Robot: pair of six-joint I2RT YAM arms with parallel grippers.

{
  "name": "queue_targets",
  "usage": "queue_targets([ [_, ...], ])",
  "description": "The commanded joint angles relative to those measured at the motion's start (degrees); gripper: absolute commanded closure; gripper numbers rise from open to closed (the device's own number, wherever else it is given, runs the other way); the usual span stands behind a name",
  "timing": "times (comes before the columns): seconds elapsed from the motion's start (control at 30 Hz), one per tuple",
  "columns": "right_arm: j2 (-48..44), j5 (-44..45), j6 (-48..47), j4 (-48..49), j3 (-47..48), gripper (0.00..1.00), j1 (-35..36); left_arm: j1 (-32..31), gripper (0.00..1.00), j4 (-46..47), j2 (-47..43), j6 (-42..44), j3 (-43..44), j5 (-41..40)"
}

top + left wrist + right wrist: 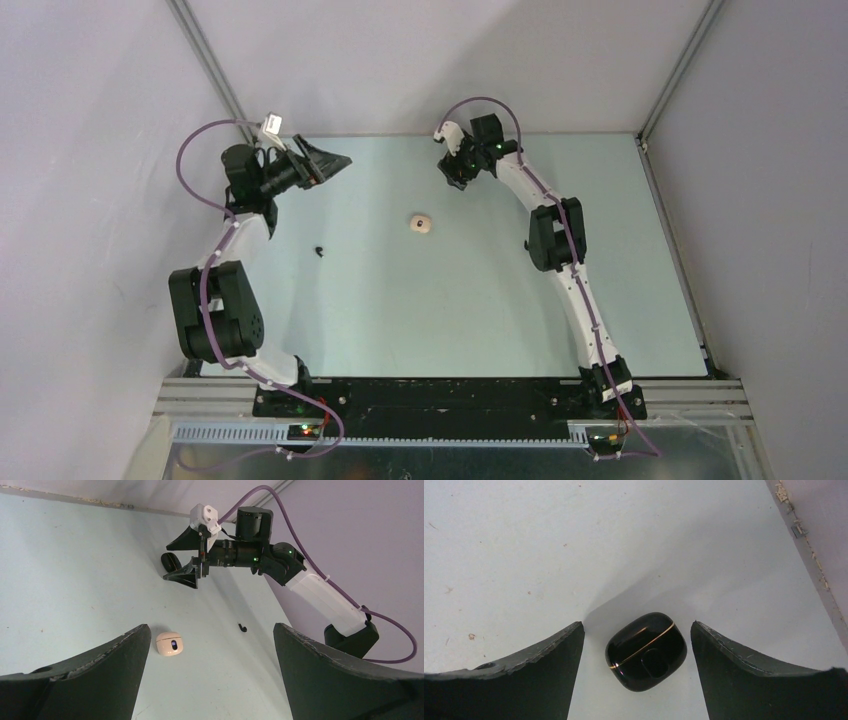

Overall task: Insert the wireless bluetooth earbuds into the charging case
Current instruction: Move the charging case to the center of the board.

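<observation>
Charging case, black, closed, contents hidden, untouched inside spread right gripper; left gripper spread wider.

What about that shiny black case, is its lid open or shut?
Shut: the black charging case shows only a thin gold seam between lid and base, with no gap.

A glossy black charging case, shut, with a thin gold seam, lies flat near the table's far edge. A pale beige case with a dark oval on top lies mid-table. A tiny black earbud lies apart to its left.
</observation>
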Motion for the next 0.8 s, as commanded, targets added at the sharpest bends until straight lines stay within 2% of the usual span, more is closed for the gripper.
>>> queue_targets([
  [0.0,-3.31,1.26,-1.64,-4.21,-0.74,0.17,-1.37,0.58,0.0,2.53,-2.78,-0.98,-0.4,1.32],
  [0.33,-3.35,-1.73,-6.28,-8.21,-0.74,0.26,-0.86,0.69,0.01,3.85,-2.62,-2.09,-0.59,1.47],
  [0.4,-3.34,-2.01,-7.06,-8.89,-0.72,0.3,-0.69,0.71,0.01,3.89,-2.64,-2.19,-0.6,1.5],
  [0.43,-3.31,-2.22,-7.72,-9.46,-0.8,0.35,-0.66,0.72,0.01,3.93,-2.65,-2.21,-0.6,1.51],
  [0.47,-3.37,-2.53,-8.21,-9.68,-0.85,0.45,-0.57,0.72,0.01,3.98,-2.65,-2.21,-0.57,1.55],
  [0.53,-3.63,-3.05,-8.56,-10.1,-1.16,0.52,-0.51,0.67,0.01,3.99,-2.66,-2.22,-0.64,1.59],
  [0.77,-7.16,-6.49,-8.97,-11.4,-4.94,0.59,0.58,0.71,0.01,4.16,-2.81,-2.11,-0.72,1.5],
])
